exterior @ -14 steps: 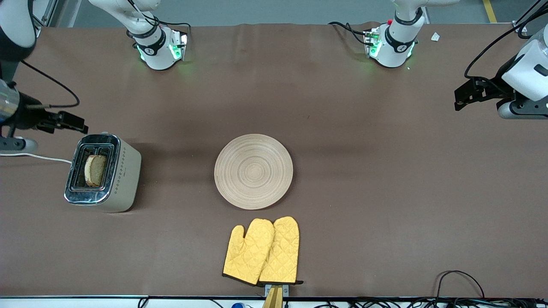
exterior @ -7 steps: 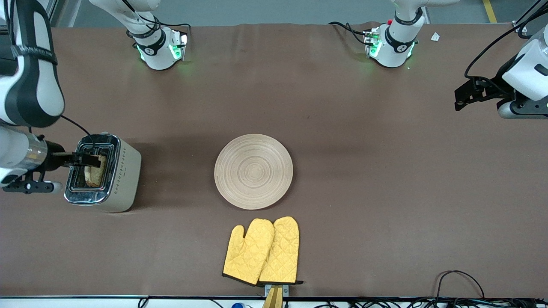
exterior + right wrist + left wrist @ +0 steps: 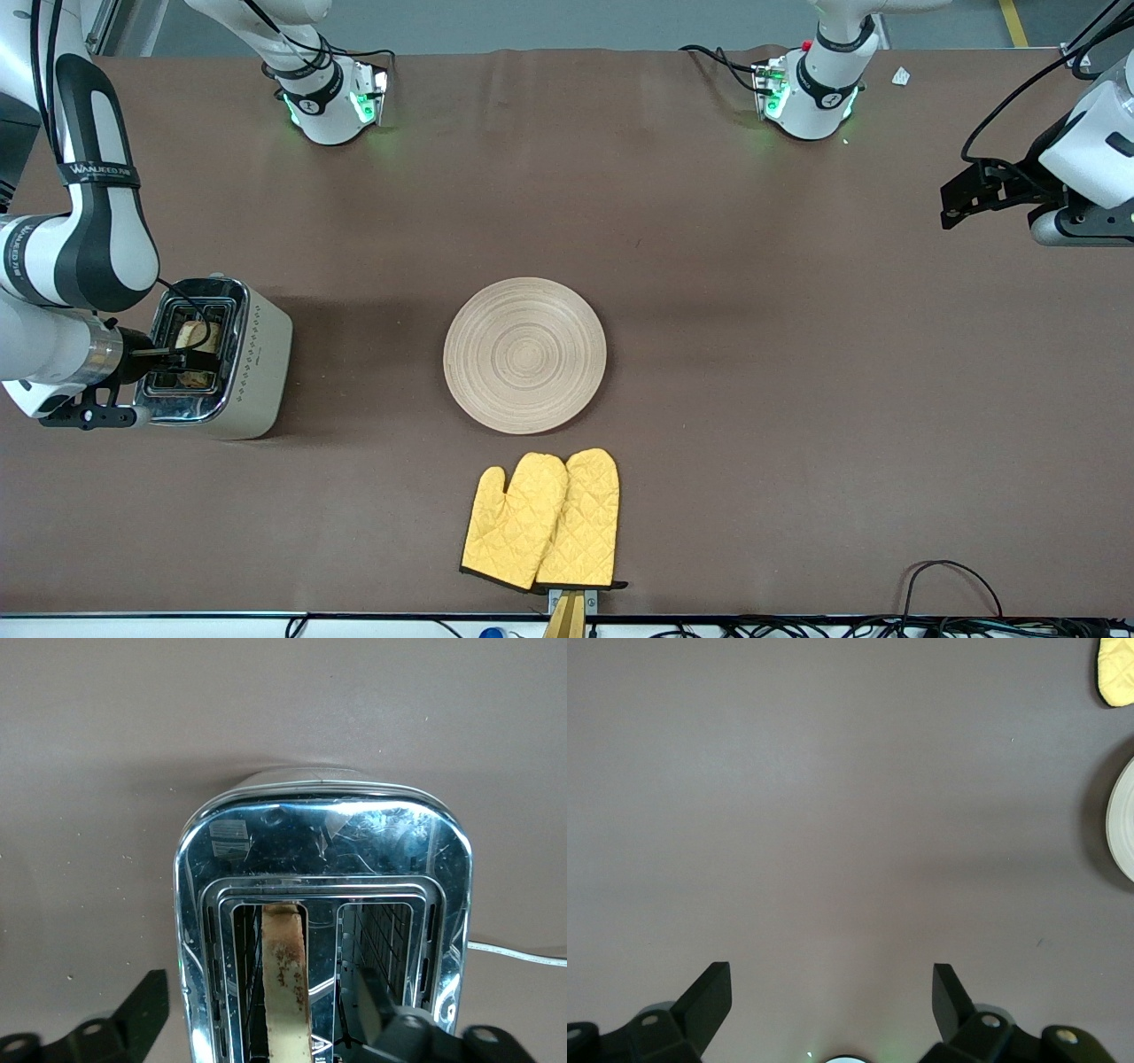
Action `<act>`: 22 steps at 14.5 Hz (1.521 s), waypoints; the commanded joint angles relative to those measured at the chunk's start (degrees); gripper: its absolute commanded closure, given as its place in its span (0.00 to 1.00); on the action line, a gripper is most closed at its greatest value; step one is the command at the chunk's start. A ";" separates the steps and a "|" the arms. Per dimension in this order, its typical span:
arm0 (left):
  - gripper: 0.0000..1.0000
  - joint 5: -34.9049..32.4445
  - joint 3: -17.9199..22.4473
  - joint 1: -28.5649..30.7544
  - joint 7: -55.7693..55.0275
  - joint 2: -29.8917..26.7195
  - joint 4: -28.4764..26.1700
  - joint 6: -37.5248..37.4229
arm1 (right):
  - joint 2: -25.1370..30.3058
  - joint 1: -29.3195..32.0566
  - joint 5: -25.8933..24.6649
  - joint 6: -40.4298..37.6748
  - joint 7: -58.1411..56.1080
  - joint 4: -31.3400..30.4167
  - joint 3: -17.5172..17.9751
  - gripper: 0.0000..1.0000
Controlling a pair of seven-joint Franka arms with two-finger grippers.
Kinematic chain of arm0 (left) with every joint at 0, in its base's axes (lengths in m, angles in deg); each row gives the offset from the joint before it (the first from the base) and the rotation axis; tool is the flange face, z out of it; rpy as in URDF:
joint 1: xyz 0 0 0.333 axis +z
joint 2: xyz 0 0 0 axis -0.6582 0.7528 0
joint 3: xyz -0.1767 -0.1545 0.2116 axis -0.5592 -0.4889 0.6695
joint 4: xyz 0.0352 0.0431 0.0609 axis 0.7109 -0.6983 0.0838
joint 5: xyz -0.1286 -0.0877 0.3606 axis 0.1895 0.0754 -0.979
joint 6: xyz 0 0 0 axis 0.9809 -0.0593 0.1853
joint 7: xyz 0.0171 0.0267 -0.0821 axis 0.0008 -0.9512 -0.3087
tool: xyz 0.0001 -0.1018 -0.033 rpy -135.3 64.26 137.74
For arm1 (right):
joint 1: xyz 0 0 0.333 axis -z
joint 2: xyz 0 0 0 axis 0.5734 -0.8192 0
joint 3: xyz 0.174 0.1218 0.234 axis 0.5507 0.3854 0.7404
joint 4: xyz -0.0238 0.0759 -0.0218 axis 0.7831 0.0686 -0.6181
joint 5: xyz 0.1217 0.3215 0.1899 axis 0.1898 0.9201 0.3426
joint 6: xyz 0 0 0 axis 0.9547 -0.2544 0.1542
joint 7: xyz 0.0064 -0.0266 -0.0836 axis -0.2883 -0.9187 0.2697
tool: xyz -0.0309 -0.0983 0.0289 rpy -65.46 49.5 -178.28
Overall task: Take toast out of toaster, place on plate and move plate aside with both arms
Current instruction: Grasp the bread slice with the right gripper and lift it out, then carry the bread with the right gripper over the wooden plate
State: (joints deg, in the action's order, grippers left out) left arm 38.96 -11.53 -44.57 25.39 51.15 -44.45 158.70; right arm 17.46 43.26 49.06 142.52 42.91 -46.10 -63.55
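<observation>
The toast (image 3: 197, 335) stands upright in a slot of the toaster (image 3: 259, 363) toward the right arm's end of the table. My right gripper (image 3: 180, 356) is over the toaster's top. In the right wrist view the toast (image 3: 285, 979) shows edge-on between the open fingers of the right gripper (image 3: 261, 988), with a gap on each side. The round wooden plate (image 3: 524, 354) lies empty at the table's middle. My left gripper (image 3: 964, 191) waits, open and empty, above bare table (image 3: 833, 815) at the left arm's end; it also shows in the left wrist view (image 3: 831, 979).
Two yellow oven mitts (image 3: 542, 518) lie nearer to the front camera than the plate. The toaster's white cable (image 3: 518, 953) runs off its end. Loose cables (image 3: 952, 585) lie at the table's front edge. The left wrist view catches the plate's rim (image 3: 1122, 828) and a mitt tip (image 3: 1116, 673).
The right arm has swung from beside the toaster to over it, and its open gripper has come down around the toast. The left arm, plate and mitts have not moved.
</observation>
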 commanded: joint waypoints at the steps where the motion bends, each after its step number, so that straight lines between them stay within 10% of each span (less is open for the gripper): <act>1: 0.00 -0.38 0.05 0.06 0.62 0.34 0.98 -0.56 | 0.42 1.31 -0.59 -2.23 -1.82 -0.24 0.73 0.24; 8: 0.00 -0.29 0.05 0.06 0.80 0.34 0.98 -0.47 | 0.34 1.66 -0.24 -3.99 -2.09 -0.24 0.73 0.93; 19: 0.00 -0.29 0.05 0.85 0.97 0.34 0.98 -0.47 | 16.06 -3.07 0.46 -13.66 -5.79 2.74 1.35 0.99; 22: 0.00 -0.47 0.05 0.85 0.97 0.34 0.98 -0.47 | 15.90 -7.21 13.92 -16.20 8.49 2.05 1.00 0.99</act>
State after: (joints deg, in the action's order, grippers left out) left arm 38.96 -11.50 -43.79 25.40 51.16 -44.42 158.70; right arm 33.80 37.84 54.93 127.13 44.23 -42.16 -62.12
